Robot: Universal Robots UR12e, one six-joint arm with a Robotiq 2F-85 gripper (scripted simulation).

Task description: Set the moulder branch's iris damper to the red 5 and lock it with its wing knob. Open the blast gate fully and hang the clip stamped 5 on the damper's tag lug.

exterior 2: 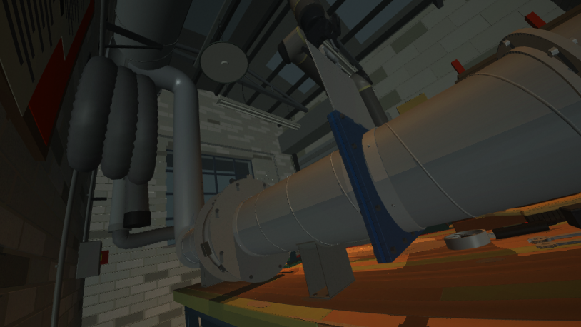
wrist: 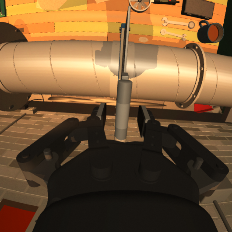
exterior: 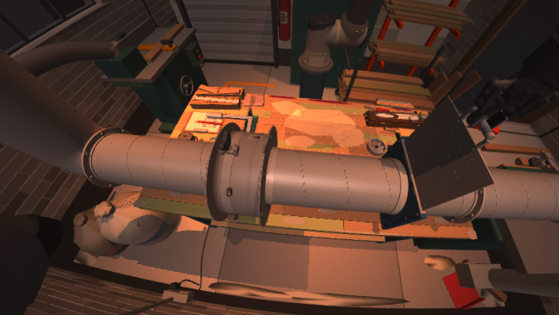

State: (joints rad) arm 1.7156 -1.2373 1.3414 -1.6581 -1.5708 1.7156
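Observation:
The iris damper's dial and wing knob are hidden from me; only the damper's drum (exterior: 238, 172) shows, with a small bracket on top (exterior: 230, 148). The blast gate's grey slide plate (exterior: 447, 155) stands pulled far out of its blue frame (exterior: 397, 185) on the duct. A grey cylindrical handle (wrist: 123, 109) sticks out from the plate's outer edge. My gripper (wrist: 121, 119) is open around that handle and holds nothing. In the side camera the gripper (exterior: 483, 122) sits at the plate's upper right corner. I see no stamped clip.
Behind the duct lies the orange workbench (exterior: 318, 125) with wrenches (wrist: 177, 21), a mug (wrist: 211, 31), a small handwheel (exterior: 376, 146) and trays. The arm's base (exterior: 316, 64) stands beyond it beside timber racks. A duct bracket (exterior 2: 325, 268) stands on the bench.

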